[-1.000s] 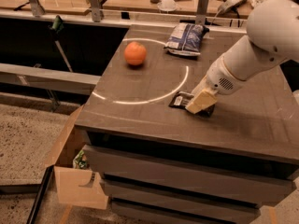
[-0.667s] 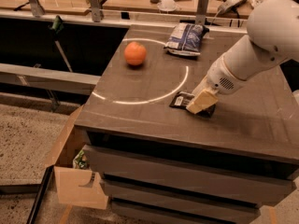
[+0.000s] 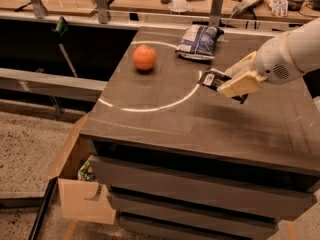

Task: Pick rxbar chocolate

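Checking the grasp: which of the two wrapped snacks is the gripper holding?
The rxbar chocolate, the small black bar with a white label, sits in the gripper; the larger blue-and-white bag lies untouched farther back.

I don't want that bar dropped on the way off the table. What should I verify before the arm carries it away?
1. Right item: the hand, over the table's right half, is closed on the black rxbar chocolate: ok.
2. Bar off the surface: it appears raised, with a shadow on the table beneath it: ok, probably.
3. Grip security: one end of the bar sticks out past the fingers, and how much of it is clamped is hidden: cannot tell.
4. Blue-and-white bag: apart from the hand, toward the table's far edge: ok.
5. Orange: well away from the hand: ok.
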`<act>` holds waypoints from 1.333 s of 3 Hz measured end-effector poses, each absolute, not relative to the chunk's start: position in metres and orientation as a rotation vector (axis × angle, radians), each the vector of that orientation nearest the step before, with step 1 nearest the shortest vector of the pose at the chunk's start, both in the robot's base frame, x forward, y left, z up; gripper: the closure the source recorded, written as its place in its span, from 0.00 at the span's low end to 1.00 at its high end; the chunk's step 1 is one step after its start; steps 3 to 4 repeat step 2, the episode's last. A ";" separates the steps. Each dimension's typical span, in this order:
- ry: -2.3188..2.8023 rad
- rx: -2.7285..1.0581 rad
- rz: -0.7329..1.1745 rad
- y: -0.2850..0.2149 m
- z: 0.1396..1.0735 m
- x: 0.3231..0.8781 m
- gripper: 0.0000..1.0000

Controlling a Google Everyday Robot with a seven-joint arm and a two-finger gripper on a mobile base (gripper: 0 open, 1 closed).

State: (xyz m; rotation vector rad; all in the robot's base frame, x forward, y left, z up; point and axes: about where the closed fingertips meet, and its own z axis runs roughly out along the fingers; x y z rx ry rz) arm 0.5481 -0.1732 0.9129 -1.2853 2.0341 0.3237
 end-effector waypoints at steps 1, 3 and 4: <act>1.934 -1.257 0.325 -0.182 0.946 0.547 1.00; 1.922 -1.258 0.326 -0.181 0.949 0.546 1.00; 1.922 -1.258 0.326 -0.181 0.949 0.546 1.00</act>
